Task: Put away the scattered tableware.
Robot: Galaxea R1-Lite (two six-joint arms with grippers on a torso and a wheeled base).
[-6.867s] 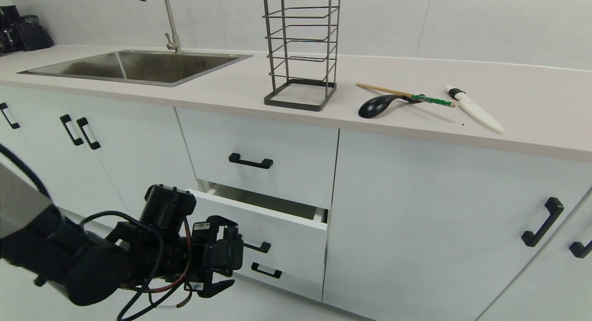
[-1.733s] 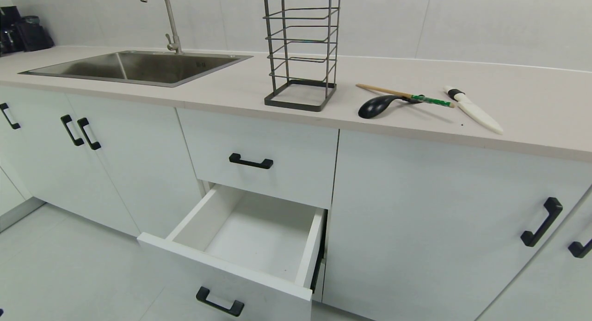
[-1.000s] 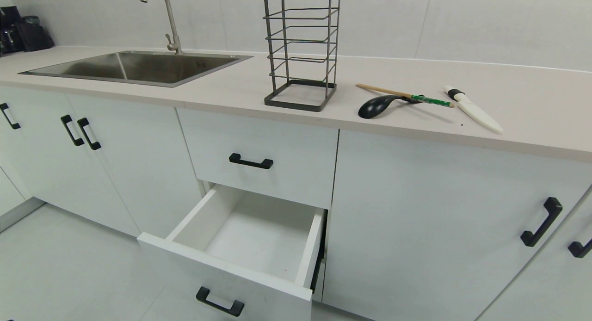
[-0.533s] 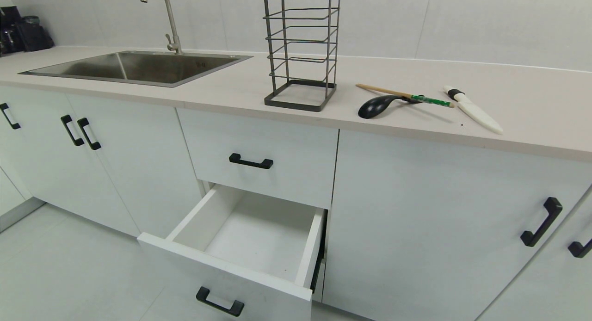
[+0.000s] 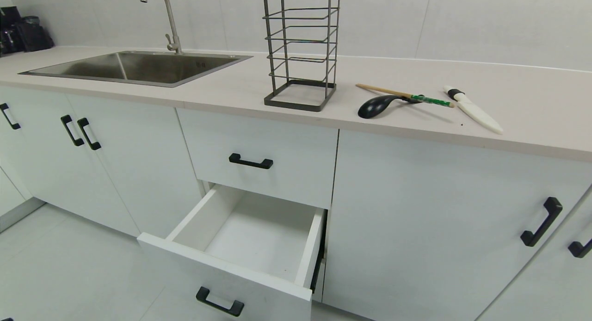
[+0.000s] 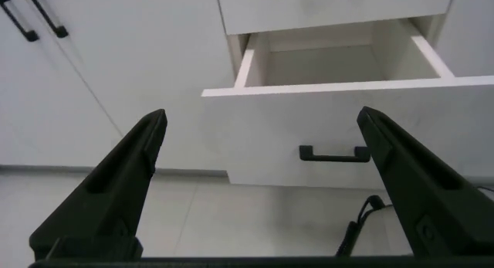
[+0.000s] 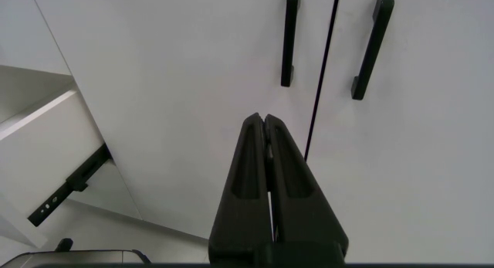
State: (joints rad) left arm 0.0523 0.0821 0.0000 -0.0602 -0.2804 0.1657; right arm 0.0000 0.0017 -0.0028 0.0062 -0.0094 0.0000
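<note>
Tableware lies on the counter (image 5: 532,103), right of the wire rack (image 5: 300,48): black spoon (image 5: 375,106) nearest the rack, wooden chopstick (image 5: 407,95) w/ green band resting across the spoon's handle, white knife (image 5: 475,111) furthest right, its black-collared end close to the chopstick tip; contact can't be told. Sink (image 5: 134,66) sits far left. Under the rack, the lower drawer (image 5: 303,254) is pulled out. Left pincer (image 6: 262,115) is released, fingers spread wide, low in front of the drawer's front & black handle (image 6: 333,153). Right pincer (image 7: 265,120) is clenched, fingers pressed flat together, facing white cabinet doors (image 7: 193,83) beside the drawer.
</note>
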